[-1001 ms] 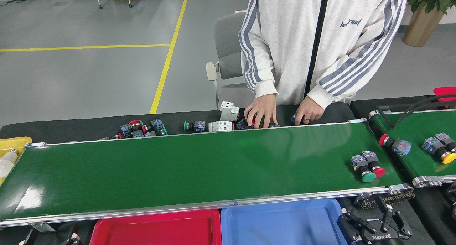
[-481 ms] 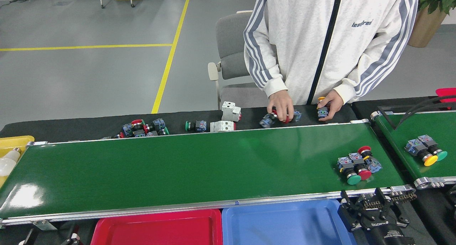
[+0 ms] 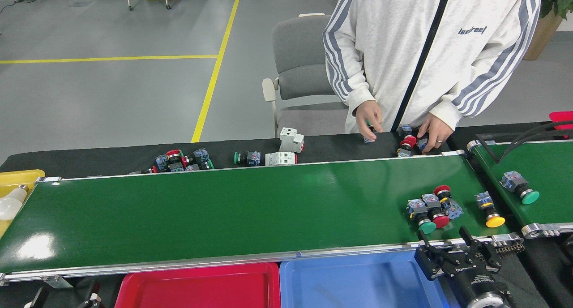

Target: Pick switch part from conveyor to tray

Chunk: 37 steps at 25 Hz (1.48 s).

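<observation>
the long green conveyor (image 3: 224, 209) runs across the view between its silver side rails, and near its right end lies a tight cluster of switch parts (image 3: 430, 208): blue-bodied push buttons, one with a green cap, two with red caps, touching one another. just to their right, apart from the cluster, a yellow-capped switch part (image 3: 489, 207) lies on the same belt close to the end roller. the right gripper (image 3: 447, 245) sits at the belt's near rail, just below the cluster, its dark fingers spread apart and holding nothing. the left gripper is mostly out of view; only its fingertips show at the lower left edge. below the rail sit a blue tray (image 3: 358, 281) and a red tray (image 3: 197, 290) side by side, both bare where visible. on the shorter belt (image 3: 528, 164) at the right lies a green-capped switch (image 3: 519, 187). beyond the conveyor, a person in a pale striped jacket (image 3: 425, 53) has both hands on parts on the dark table (image 3: 89, 158), where more switches (image 3: 183, 160) and white breakers (image 3: 286, 149) lie. a yellow bin (image 3: 18, 178) with a light bulb (image 3: 10, 205) stands at the left end.
</observation>
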Tool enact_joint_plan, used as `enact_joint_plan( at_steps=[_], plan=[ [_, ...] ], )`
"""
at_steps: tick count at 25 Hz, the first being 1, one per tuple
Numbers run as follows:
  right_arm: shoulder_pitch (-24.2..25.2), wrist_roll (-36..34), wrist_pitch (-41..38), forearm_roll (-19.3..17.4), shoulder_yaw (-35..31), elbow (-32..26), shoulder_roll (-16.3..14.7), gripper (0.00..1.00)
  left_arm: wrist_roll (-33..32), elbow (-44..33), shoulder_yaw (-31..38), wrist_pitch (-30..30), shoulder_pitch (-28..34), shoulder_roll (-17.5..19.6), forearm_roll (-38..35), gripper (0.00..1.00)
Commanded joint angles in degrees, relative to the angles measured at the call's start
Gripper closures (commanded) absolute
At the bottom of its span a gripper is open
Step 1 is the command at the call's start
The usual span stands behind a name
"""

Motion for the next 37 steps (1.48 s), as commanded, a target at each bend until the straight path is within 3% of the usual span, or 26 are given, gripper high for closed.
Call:
enact_joint_plan(
  at_steps=[1, 12, 18, 21, 23, 26, 31, 37],
  plan=[
    [-1.11, 0.15, 0.23, 0.07, 1.22, -0.38, -0.01, 0.01, 0.37, -0.62, 0.13, -0.15, -0.18, 0.84, 0.14, 0.0],
    [-8.4, 0.67, 2.52, 0.07, 5.97, 7.53, 0.69, 0.01, 0.37, -0.53, -0.05, -0.15, -0.27, 0.84, 0.14, 0.0],
    [-13.59, 0.59, 3.66, 0.16, 8.25, 12.9, 3.07, 0.03, 0.37, -0.53, -0.05, -0.15, -0.36, 0.84, 0.14, 0.0],
    [-15.79, 0.59, 4.72, 0.24, 11.77, 14.56, 2.28, 0.24, 0.37, -0.62, -0.05, -0.15, -0.27, 0.84, 0.14, 0.0],
    [-16.23, 0.41, 4.63, 0.16, 13.17, 14.57, 1.48, 0.47, 0.37, -0.71, -0.14, -0.15, -0.27, 0.92, 0.14, 0.0],
    [-16.23, 0.06, 4.28, 0.16, 14.4, 14.48, 1.13, 0.68, 0.37, -0.71, -0.05, -0.15, -0.18, 1.01, 0.14, 0.0],
    [-16.05, -1.08, 1.55, -0.2, 14.76, 14.04, 1.13, 0.8, 0.37, -0.8, -0.05, -0.15, -0.09, 1.01, 0.14, 0.0],
    [-15.61, -4.16, -8.56, -0.11, 15.9, 10.61, 1.13, 0.81, 0.37, -0.8, 0.13, -0.15, -0.09, 1.28, 0.14, 0.0]
  ],
)
